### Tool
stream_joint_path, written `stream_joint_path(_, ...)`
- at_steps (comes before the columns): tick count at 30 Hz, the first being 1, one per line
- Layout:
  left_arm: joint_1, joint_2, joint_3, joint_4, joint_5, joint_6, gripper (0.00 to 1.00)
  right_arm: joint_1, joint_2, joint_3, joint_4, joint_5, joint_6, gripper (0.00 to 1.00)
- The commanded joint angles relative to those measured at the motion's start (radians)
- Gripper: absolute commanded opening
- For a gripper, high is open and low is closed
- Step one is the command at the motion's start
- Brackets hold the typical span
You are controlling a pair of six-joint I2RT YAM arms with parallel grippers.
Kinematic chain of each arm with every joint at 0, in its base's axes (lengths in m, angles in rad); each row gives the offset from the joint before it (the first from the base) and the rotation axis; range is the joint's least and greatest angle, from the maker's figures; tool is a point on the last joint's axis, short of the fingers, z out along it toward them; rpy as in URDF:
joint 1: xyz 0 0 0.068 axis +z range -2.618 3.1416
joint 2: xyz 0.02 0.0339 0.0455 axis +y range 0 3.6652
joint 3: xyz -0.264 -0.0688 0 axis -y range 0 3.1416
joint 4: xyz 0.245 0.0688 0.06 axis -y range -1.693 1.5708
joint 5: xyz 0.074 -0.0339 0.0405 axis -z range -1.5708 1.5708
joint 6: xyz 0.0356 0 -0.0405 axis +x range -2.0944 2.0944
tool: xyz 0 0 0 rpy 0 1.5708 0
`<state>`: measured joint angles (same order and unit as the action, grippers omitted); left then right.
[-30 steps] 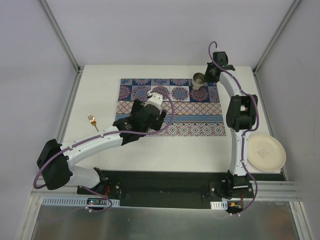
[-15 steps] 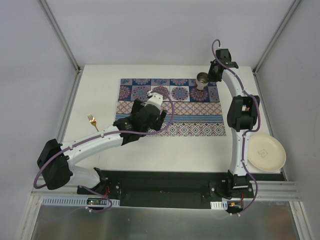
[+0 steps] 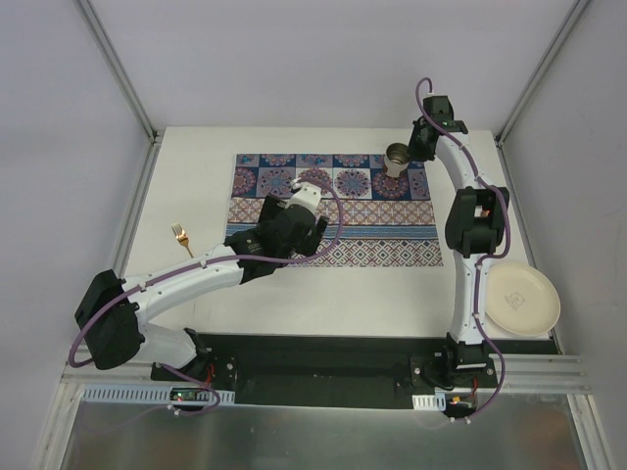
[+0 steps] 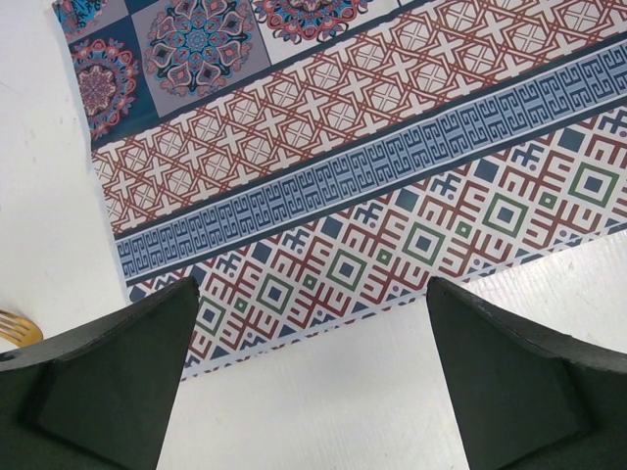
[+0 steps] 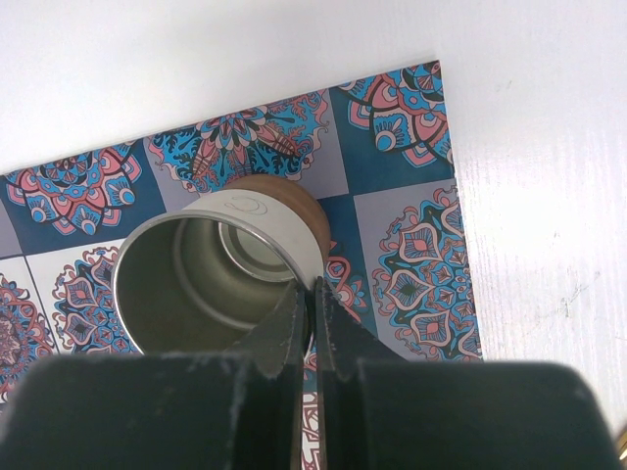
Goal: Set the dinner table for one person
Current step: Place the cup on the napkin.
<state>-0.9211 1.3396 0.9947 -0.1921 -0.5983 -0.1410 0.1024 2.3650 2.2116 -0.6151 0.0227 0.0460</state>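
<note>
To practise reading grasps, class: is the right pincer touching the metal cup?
Touching. The right wrist view shows the right pincer shut on the rim of the metal cup, one finger inside, one outside.

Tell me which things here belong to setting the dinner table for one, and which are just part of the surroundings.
Belong to the job: dinner table; patterned placemat; metal cup, pinched at its rim by the right pincer; gold fork; cream plate.
Just lying about: aluminium frame rails; black base strip at the near edge.
</note>
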Motion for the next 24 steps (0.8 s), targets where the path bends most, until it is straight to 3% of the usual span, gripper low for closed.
stream_joint_path(1, 0.005, 0.009, 0.044, 0.01, 0.018, 0.011, 0.99, -0.003, -0.009, 0.056, 0.002, 0.01, 0.011, 0.01)
stream_joint_path(24, 0.005, 0.027, 0.045, 0.011, 0.012, 0.021, 0.99, -0.003, 0.049, 0.089, 0.012, 0.002, 0.026, 0.01)
